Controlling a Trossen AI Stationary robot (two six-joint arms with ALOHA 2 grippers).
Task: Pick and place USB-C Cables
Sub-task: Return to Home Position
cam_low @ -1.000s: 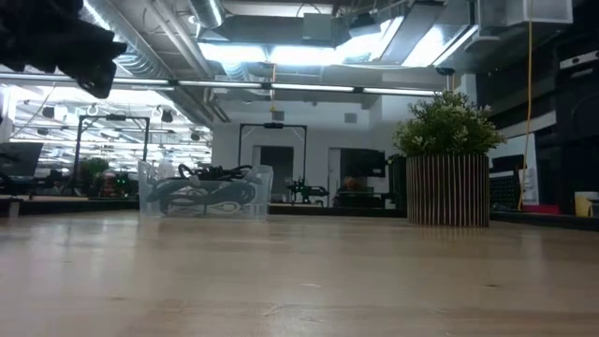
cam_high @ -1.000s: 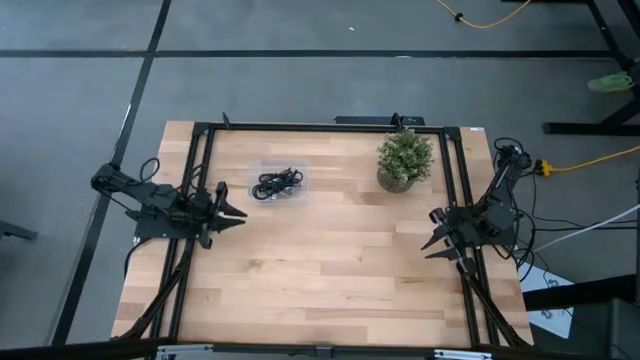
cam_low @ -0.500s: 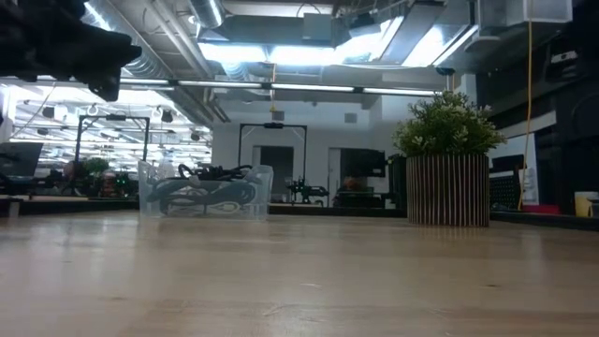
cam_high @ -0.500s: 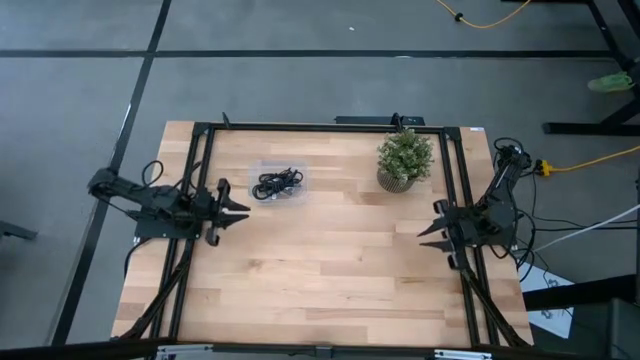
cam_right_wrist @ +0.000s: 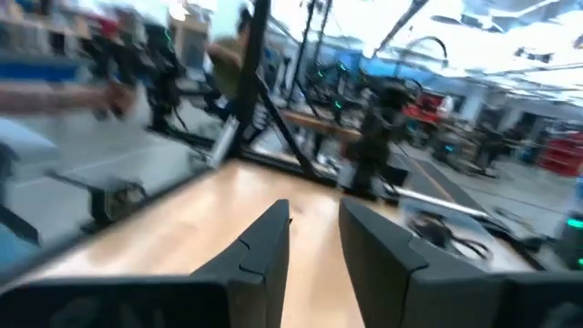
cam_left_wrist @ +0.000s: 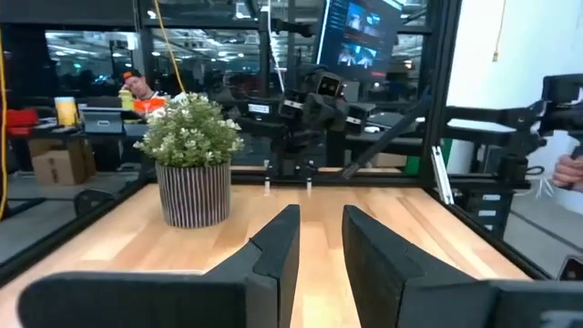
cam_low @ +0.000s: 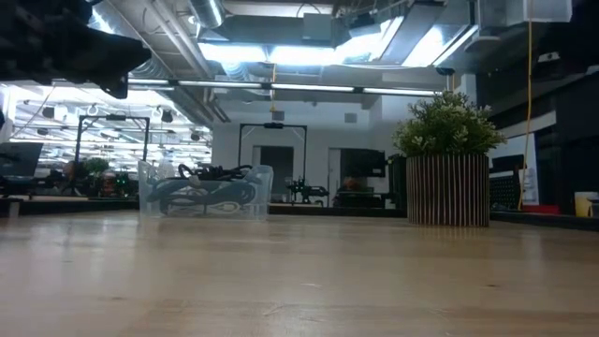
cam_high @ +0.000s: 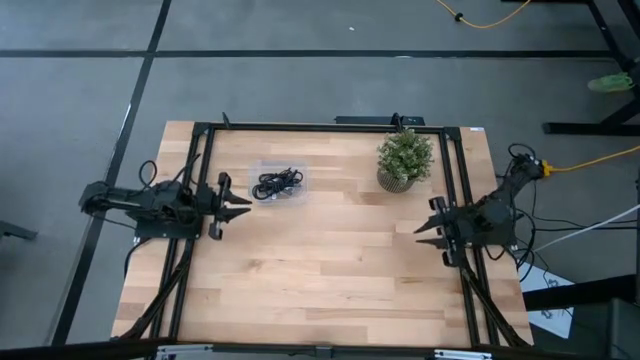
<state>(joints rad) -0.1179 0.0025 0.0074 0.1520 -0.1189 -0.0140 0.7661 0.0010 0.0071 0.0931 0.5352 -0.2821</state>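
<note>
The USB-C cables [cam_high: 277, 183] lie as a dark tangle in a clear shallow container [cam_high: 262, 170] on the far left part of the table. In the low view they show through the container's wall [cam_low: 206, 195]; pale ones I cannot pick out. My left gripper [cam_high: 240, 207] hovers open just to the near left of the container, pointing toward the table's right. In its wrist view [cam_left_wrist: 319, 241] the container is out of frame. My right gripper [cam_high: 424, 220] hovers open near the right edge and points left; its wrist view [cam_right_wrist: 314, 241] shows the cables [cam_right_wrist: 448, 235] far off.
A potted plant in a ribbed pot [cam_high: 404, 158] stands far right of centre, between the container and my right gripper, and also shows in the low view [cam_low: 447, 173]. A black frame [cam_high: 320, 126] borders the table's far edge and sides. Bare wood fills the middle and near part [cam_high: 320, 270].
My left arm has swung round slightly, and its gripper has edged slightly toward the table's right and far edge, nearer the container. My right gripper has moved toward the far edge and a little leftward. The container and the plant have stayed put.
</note>
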